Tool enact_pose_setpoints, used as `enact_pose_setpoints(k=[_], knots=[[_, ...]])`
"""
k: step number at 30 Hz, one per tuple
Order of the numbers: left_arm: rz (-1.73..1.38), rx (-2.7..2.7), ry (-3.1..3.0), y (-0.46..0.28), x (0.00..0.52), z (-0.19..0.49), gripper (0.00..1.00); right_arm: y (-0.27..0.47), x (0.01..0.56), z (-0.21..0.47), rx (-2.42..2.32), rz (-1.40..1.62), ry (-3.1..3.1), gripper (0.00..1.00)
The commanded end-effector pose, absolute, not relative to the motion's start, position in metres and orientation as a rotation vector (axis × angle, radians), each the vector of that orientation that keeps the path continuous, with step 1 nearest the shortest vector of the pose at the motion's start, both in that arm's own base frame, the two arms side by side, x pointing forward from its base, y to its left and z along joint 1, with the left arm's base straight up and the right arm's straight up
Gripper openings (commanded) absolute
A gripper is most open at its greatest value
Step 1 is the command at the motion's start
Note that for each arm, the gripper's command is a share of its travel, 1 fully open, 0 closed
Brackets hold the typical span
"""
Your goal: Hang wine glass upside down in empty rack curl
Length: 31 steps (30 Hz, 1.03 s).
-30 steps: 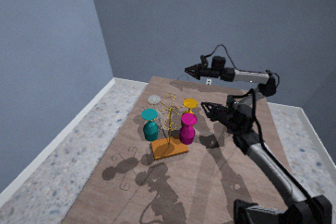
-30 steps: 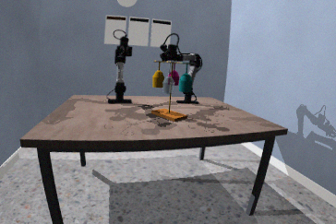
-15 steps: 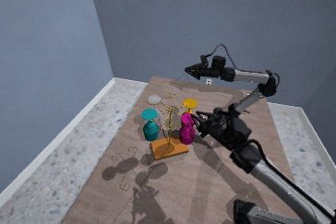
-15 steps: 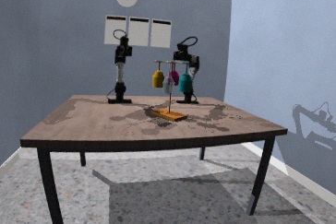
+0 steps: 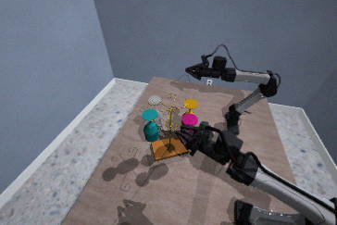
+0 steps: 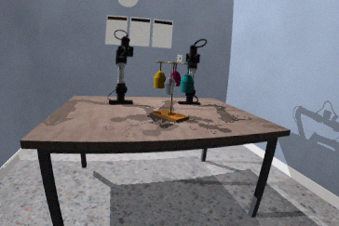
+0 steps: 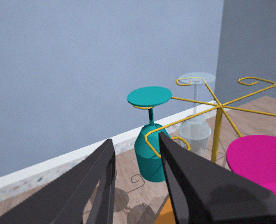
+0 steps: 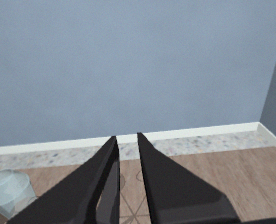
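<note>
The wire rack (image 5: pixel 158 152) (image 6: pixel 179 117) (image 7: pixel 217 132) carries four glasses, feet up and bowls down: teal (image 5: pixel 151 131) (image 6: pixel 187 84) (image 7: pixel 149 96), clear (image 5: pixel 155 99) (image 6: pixel 169 86) (image 7: pixel 195 135) (image 8: pixel 10 190), yellow (image 5: pixel 191 104) (image 6: pixel 159 79) and magenta (image 5: pixel 189 119) (image 6: pixel 175 78) (image 7: pixel 261 160). No glass shows standing on the table. In the left wrist view, a near curl (image 7: pixel 146 136) and a far curl (image 7: pixel 275 83) are empty. My left gripper (image 5: pixel 180 134) (image 7: pixel 136 142) is open and empty, close beside the magenta glass, whose bowl is mostly hidden. My right gripper (image 5: pixel 187 69) (image 8: pixel 127 141) is slightly open and empty, away from the rack.
The rack's orange wooden base stands on the brown table (image 5: pixel 116 203) (image 6: pixel 93 131). The left arm reaches across the table beside the base. The right arm is raised over the table's far part in the top view. Shadows of the rack and glasses lie on the table.
</note>
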State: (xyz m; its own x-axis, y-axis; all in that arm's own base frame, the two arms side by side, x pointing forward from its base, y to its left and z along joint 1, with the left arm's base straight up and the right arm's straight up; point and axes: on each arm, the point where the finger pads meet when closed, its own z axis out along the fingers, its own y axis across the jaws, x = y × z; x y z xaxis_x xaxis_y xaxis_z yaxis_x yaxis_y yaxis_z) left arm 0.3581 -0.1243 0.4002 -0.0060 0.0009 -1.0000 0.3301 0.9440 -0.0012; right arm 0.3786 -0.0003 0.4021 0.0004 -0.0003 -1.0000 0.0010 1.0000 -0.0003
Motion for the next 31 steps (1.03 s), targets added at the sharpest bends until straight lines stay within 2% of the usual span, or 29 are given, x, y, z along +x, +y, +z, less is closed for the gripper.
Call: enact_pose_setpoints(k=[1,14,31], knots=[[-0.231,0.253,1.6,-0.112,0.366,0.386,0.35,0.004,0.379,0.412,-0.011,0.014,1.55,0.16],[-0.024,0.027,1.56,-0.014,0.382,0.408,0.35,0.004,0.373,0.424,-0.006,0.021,1.517,0.16],[0.011,-0.012,1.578,0.003,0.381,0.401,0.35,0.003,0.371,0.427,-0.009,0.014,1.51,0.16]])
